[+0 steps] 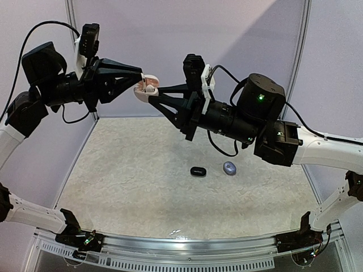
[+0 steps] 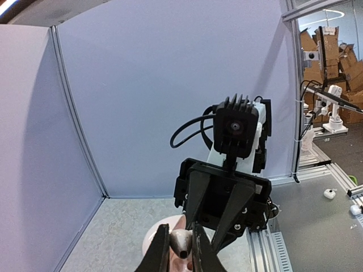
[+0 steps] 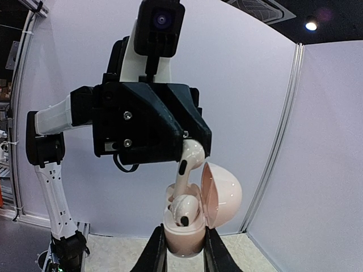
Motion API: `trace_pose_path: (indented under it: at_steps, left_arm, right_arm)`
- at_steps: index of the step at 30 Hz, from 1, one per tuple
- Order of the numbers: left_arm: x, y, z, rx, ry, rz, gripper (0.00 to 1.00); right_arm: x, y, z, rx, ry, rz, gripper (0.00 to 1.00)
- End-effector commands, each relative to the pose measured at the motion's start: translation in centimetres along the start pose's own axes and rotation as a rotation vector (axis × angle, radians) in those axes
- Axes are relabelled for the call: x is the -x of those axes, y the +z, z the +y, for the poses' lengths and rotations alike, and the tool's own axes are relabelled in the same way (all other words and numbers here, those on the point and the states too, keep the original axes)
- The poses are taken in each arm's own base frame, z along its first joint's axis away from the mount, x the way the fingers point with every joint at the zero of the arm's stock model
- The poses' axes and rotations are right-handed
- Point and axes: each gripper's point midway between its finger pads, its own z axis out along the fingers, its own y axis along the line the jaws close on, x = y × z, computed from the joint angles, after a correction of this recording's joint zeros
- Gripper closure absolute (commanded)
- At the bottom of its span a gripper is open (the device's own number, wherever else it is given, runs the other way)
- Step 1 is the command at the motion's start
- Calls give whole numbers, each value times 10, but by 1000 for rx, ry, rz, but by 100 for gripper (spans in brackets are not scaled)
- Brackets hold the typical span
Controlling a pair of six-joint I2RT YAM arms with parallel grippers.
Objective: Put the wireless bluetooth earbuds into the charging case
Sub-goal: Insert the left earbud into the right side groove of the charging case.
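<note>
Hanging just over the open case (image 3: 182, 238), a white earbud (image 3: 182, 170) is pinched at its head by the left gripper (image 3: 194, 148); the case is clamped by the right gripper (image 3: 184, 252). The earbud is judged light, hard and slippery, best held at the head.

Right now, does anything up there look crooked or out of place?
Nothing damaged. The earbud in the left hand leans at a slant, its stem only partly in the open pink case held by the right hand; its twin already sits inside.
</note>
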Motion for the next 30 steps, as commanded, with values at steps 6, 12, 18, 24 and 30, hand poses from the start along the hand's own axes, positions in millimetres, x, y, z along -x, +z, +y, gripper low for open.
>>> trace_pose_path:
  at_steps: [6,12,18,24,30]
  left_arm:
    - [0,-8,-11,-9,-13,13,100]
    - [-10,-6,-8,7,-23,33,100]
    - [-6,-3,-5,11,-16,10,100]
    - [0,-2,-2,19,15,-7,100]
    - [-10,-2,-3,14,-1,20,100]
  right_arm:
    - [7,-2,-6,-33,2,-15,100]
    - [8,-2,-4,-21,4,-24,100]
    - [7,-3,-2,-10,16,-18,100]
    - [8,-3,-2,-6,22,-28,100]
    - [9,-2,-2,-7,20,-33,100]
